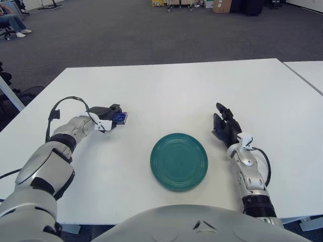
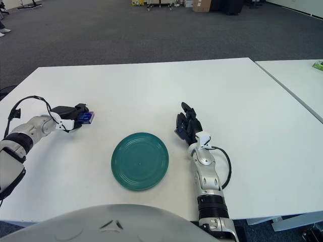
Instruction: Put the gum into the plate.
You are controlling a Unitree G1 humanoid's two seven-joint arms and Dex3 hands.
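On the white table [image 1: 166, 91], toward its left side, the robot's left hand [image 1: 107, 120] has its dark fingers curled around a small blue pack of gum [image 1: 120, 117]. The pack sticks out from the fingertips, pointing toward the table's middle, and whether it is lifted off the surface or just touching it cannot be told. A round green plate [image 1: 178, 161] lies flat near the front edge, well apart from the gum, to its right and closer to the robot. The right hand [image 1: 225, 128] shows just beside the plate on its right, fingers loosely extended and holding nothing.

The gum looks like a small, light, stiff packet with a smooth wrapper, so it may slip if pinched only at one end. A hold across its two flat faces, near the middle, seems safest. It looks sturdy enough to be dropped a short way onto the plate.
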